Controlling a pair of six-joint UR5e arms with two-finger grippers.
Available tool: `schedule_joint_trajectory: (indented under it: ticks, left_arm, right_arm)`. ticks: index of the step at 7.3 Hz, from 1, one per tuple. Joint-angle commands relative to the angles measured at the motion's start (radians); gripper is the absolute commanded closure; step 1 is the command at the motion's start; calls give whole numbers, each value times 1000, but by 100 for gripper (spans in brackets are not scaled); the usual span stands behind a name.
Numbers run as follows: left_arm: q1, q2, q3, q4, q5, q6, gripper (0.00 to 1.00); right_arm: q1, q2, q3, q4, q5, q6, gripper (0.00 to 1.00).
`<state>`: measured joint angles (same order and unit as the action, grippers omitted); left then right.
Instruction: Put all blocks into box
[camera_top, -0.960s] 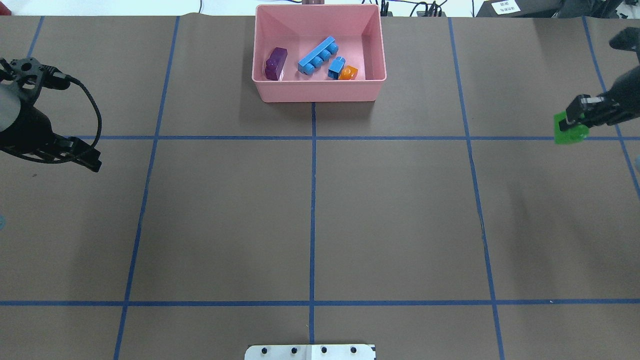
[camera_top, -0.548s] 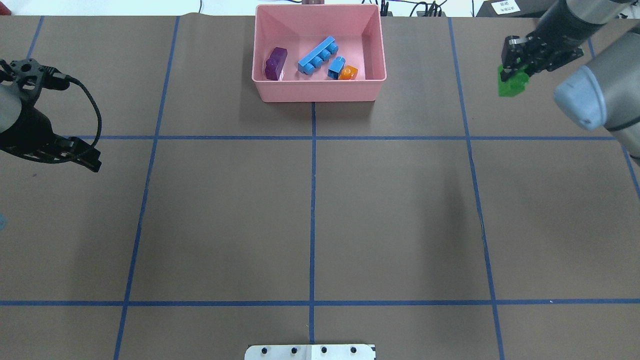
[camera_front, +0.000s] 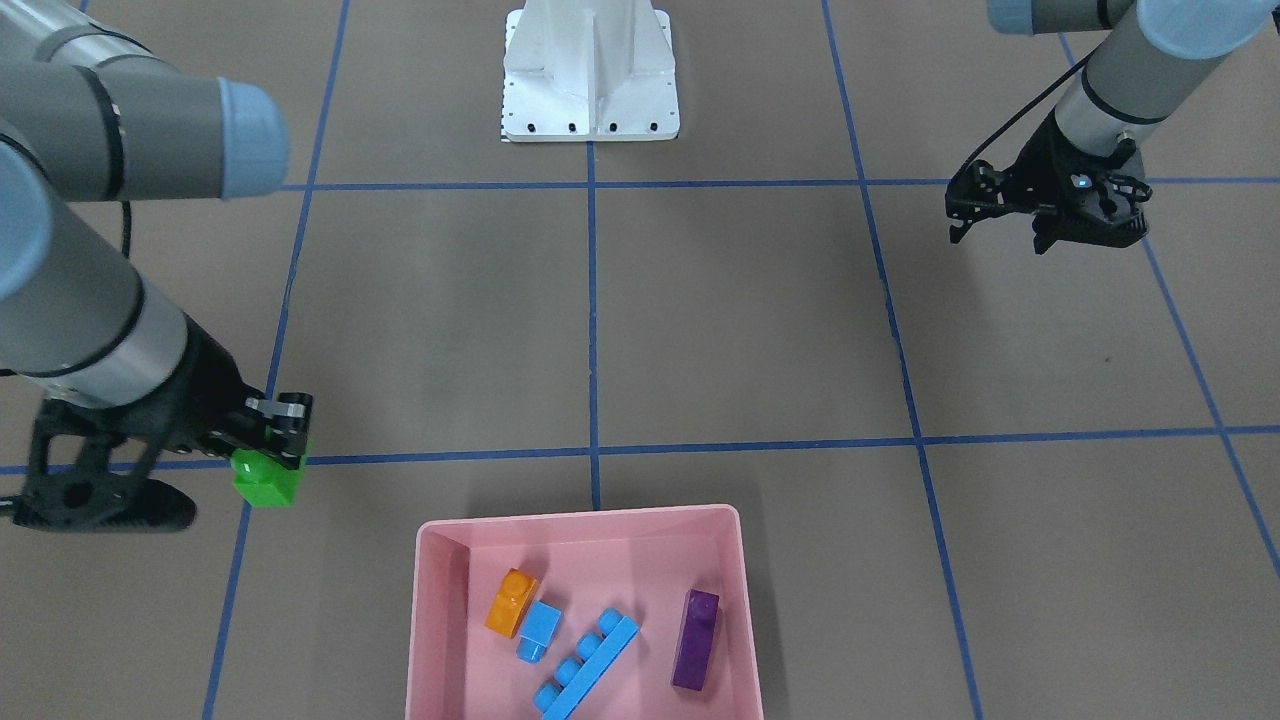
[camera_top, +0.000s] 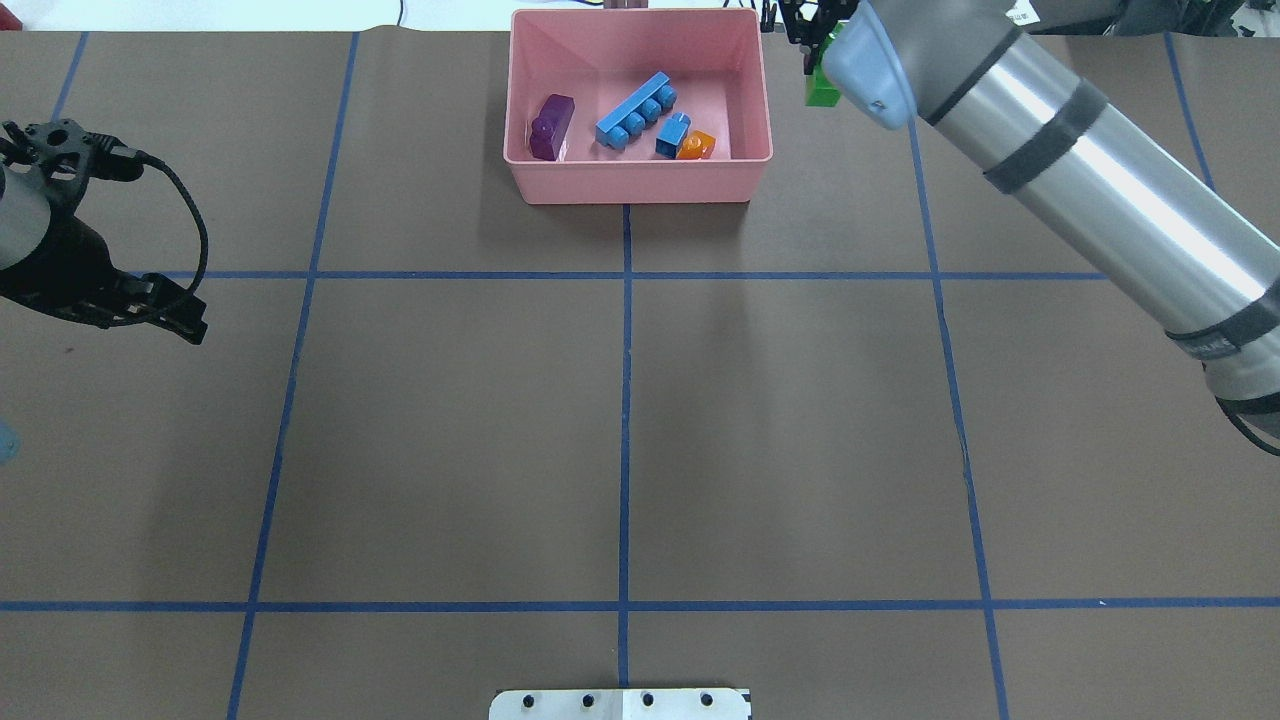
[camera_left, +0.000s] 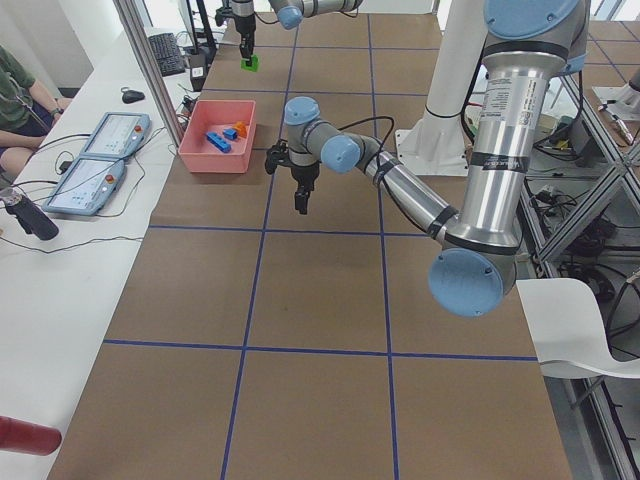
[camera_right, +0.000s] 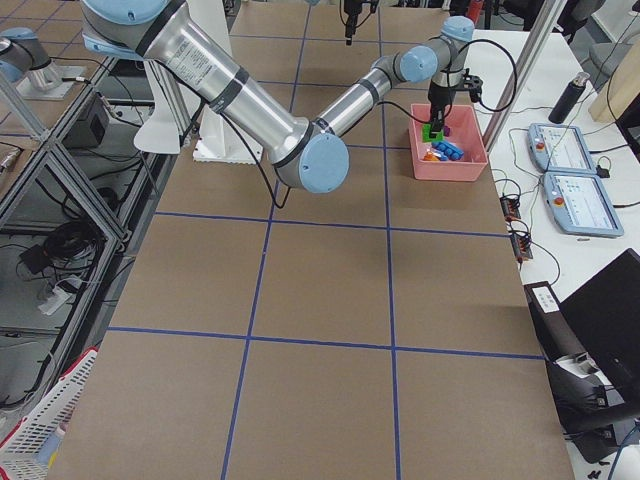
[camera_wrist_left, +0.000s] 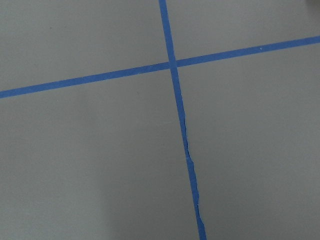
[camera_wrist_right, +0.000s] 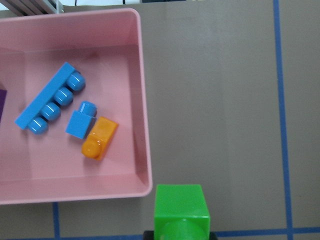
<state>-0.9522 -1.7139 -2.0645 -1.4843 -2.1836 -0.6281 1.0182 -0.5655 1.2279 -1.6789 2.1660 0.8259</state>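
The pink box (camera_top: 630, 192) stands at the far middle of the table. In it lie the purple brick (camera_top: 551, 127), the long blue brick (camera_top: 635, 112), the small blue brick (camera_top: 672, 135) and the orange brick (camera_top: 697, 146). My right gripper (camera_front: 270, 452) is shut on the green brick (camera_front: 268, 485) and holds it above the table, just outside the box's right side. In the right wrist view the green brick (camera_wrist_right: 181, 210) sits off the box's corner (camera_wrist_right: 145, 185). My left gripper (camera_top: 190, 325) hangs far left, empty, its fingers wide apart.
The right arm's long grey forearm (camera_top: 1080, 190) crosses the far right of the table and hides most of the gripper in the overhead view. The white robot base (camera_front: 590, 70) stands at the near middle edge. Blue tape lines grid the brown table.
My right arm has swung left and farther back with the green brick, from the right edge to just beside the box. The left arm has barely moved.
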Motion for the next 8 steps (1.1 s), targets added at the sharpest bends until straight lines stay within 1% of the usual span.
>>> schedule_joint_trajectory:
  ticks: [1,2,3,4,5,6,7,8]
  left_arm:
    - [1,-4,4,-1,1,-1,0]
    - [3,-6,6,-1,1,-1,0]
    - [3,-7,10,-2,1,-1,0]
    - [4,-10,17,-4,2,-1,0]
    - [4,-10,18,-4,2,-1,0]
    - [4,-10,18,-4,2,-1,0]
    - [4,-10,20,-4,1,-1,0]
    - [4,-10,20,-4,2,-1,0]
  right_arm:
    - [-47,116,-292,292,-46,114,100]
    - [-94,186,-400,364,-128,146,100]
    - [-139,232,-482,417,-188,162,100]
    - [-168,236,-549,521,-216,182,100]
    - [-187,239,-574,562,-251,205,100]
    - [-193,245,-574,562,-252,217,100]
    - [-200,252,-574,564,-252,248,68]
    - [-210,257,-574,564,-252,257,1]
